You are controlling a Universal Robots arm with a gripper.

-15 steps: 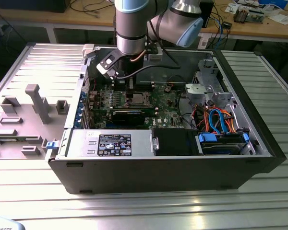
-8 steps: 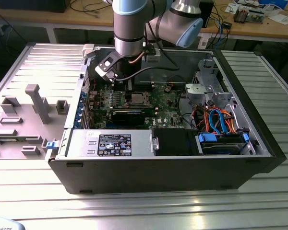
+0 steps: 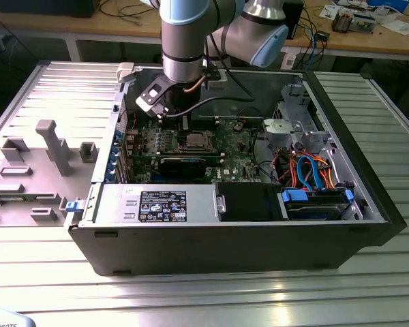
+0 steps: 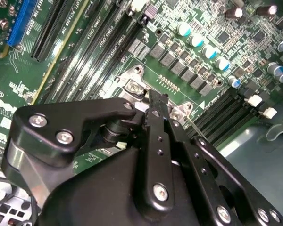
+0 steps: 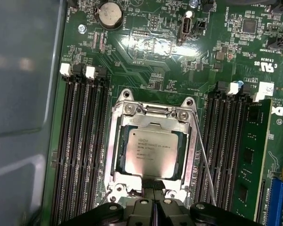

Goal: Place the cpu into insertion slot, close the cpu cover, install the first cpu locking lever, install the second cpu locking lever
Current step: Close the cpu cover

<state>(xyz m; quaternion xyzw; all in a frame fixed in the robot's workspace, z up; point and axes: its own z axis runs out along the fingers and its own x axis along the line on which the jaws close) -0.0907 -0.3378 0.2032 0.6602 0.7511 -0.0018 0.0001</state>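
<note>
The cpu (image 5: 148,151), a silver-grey square chip, lies flat in the insertion slot (image 5: 188,107) on the green board. The cpu cover (image 5: 114,141), a silvery frame, is down around the chip with the chip's top showing through its window. A thin wire locking lever (image 5: 203,160) runs along one side of the socket, standing off from it. My gripper (image 5: 153,184) is shut, its two black fingers pressed together with the tips at the cover's edge. In the second wrist view the gripper (image 4: 156,101) hangs over a socket corner (image 4: 133,87). In the exterior view the arm reaches down into the open computer case over the socket (image 3: 193,142).
Long black memory slots (image 5: 80,150) flank the socket on both sides, with a green module (image 5: 252,160) beyond. A coin battery (image 5: 111,13) and the case wall (image 5: 19,117) lie close. A black expansion card (image 3: 184,163), power supply (image 3: 157,204) and cabled drive cage (image 3: 313,177) crowd the case.
</note>
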